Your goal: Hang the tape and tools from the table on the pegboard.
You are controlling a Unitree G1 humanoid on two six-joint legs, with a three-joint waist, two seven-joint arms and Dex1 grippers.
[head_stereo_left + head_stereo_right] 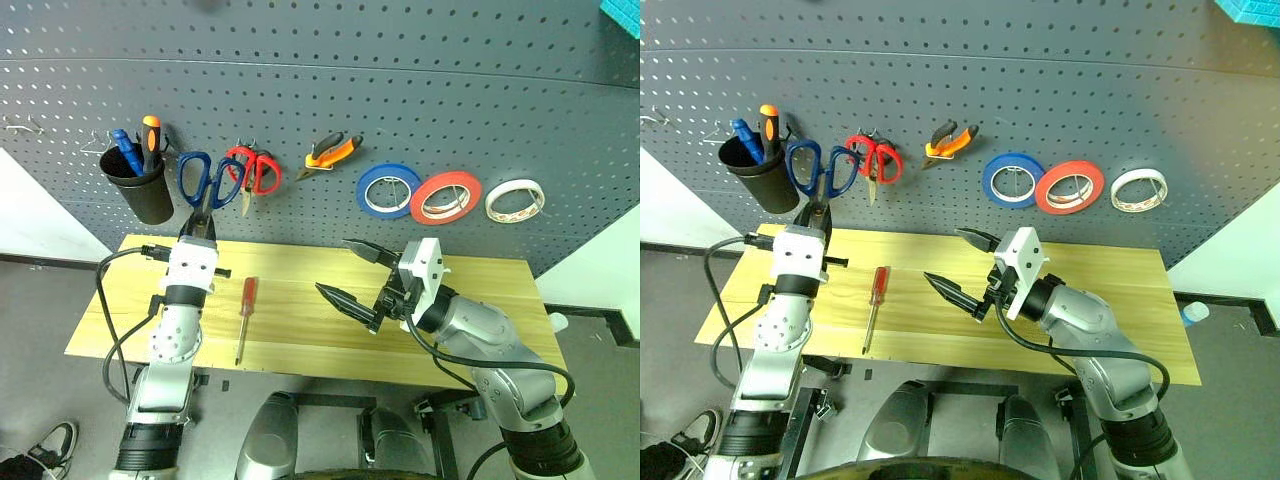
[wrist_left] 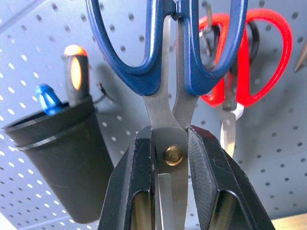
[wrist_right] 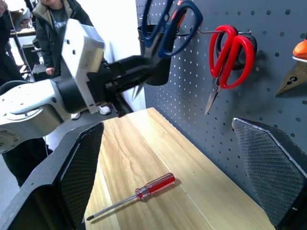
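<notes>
The left hand (image 1: pixel 199 222) is clamped on the blades of the blue-handled scissors (image 1: pixel 203 180), just at the pivot, and holds them handles-up in front of the pegboard (image 1: pixel 420 90), between the black cup (image 1: pixel 140 188) and the red-handled scissors (image 1: pixel 252 172). Whether a handle loop sits over a hook cannot be told. The right hand (image 1: pixel 350 272) hovers over the middle of the desk (image 1: pixel 300 330) with its fingers spread wide and nothing between them. The red-handled screwdriver (image 1: pixel 244 315) lies flat on the desk, between the two arms, tip toward the near edge. On the pegboard hang the orange-and-black pliers (image 1: pixel 332 152), then a blue tape roll (image 1: pixel 388 189), a red tape roll (image 1: pixel 445 197) and the cream-white tape (image 1: pixel 515 200) furthest right. The cup holds an orange-topped screwdriver (image 1: pixel 151 135) and a blue-handled tool (image 1: pixel 125 150).
</notes>
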